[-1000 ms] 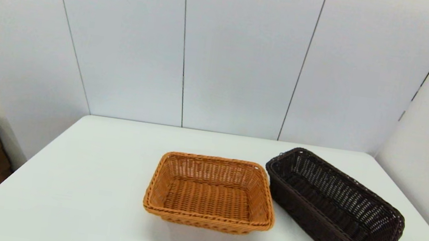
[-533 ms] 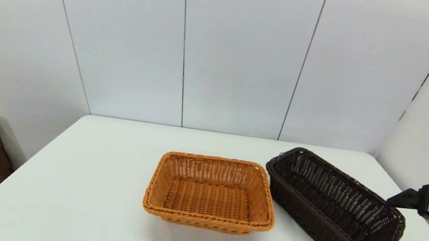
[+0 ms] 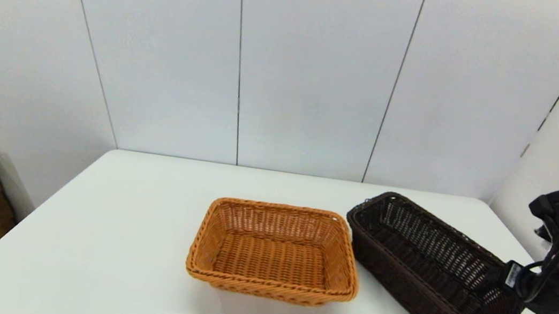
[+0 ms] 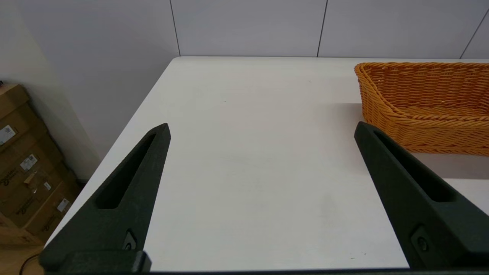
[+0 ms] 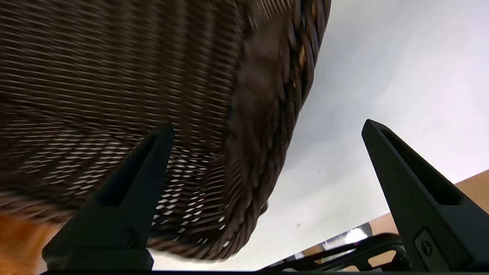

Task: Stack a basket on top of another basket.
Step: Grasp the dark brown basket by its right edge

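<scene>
We find the dark basket (image 3: 432, 269) on the table (image 3: 111, 243), just right of the tan basket (image 3: 273, 251), not stacked. Right gripper (image 5: 263, 133) spread wide at its near end; left gripper (image 4: 261, 131) also apart, left of the tan basket.

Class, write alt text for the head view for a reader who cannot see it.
The right tool reaches the near end of a dark basket lying slantwise on a white table. Left of it, a small gap apart, sits an empty orange basket. The left arm is out of view.
</scene>
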